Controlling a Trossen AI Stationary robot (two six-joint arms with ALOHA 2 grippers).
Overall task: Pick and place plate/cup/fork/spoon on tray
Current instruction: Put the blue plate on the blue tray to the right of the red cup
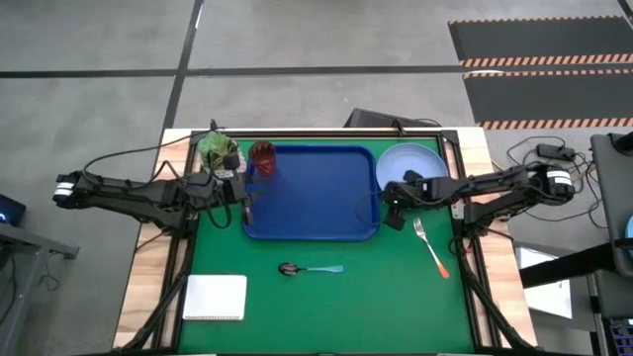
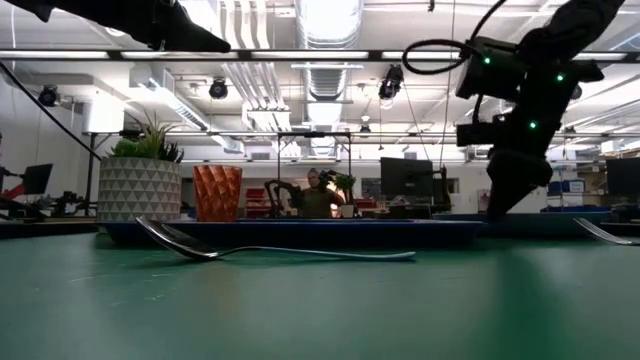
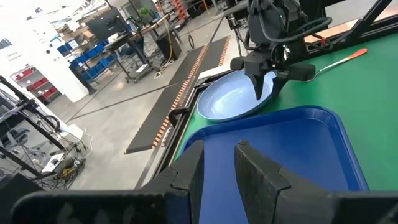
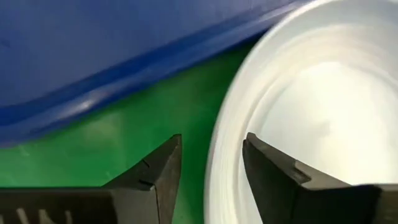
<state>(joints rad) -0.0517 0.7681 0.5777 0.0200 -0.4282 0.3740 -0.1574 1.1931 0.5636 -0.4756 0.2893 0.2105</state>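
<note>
High view showed the dark-blue tray (image 1: 312, 203) lying at the middle of the green worktop (image 1: 346, 297), bare inside. The light-blue plate (image 1: 420, 161) sat on the worktop just beside the tray's right end, touching or nearly touching its rim. The right gripper (image 1: 393, 205) hung at the plate's near-left edge, by the tray's right rim; in the right wrist view its two dark fingers (image 4: 155, 171) stood apart, straddling the plate's rim (image 4: 227, 143) — one over the green strip between plate and tray, the other over the plate's inside. Whether they touched the rim could not be told.

The red cup (image 1: 262, 156) stood at the tray's far-left corner, beside the white pot with a green plant (image 1: 217, 148); whether it rested on the tray or just outside it could not be told. The left gripper (image 1: 249, 205) was at the tray's left edge, near the cup, and the left wrist view showed its fingers (image 3: 193, 168) parted with nothing between them.

On the bare green in front of the tray lay the spoon (image 1: 309, 269) — bowl to the left, blue handle to the right. The fork (image 1: 431, 247) lay near the right edge, in front of the plate, tines toward the plate. A white notepad (image 1: 216, 297) occupied the near-left corner.
</note>
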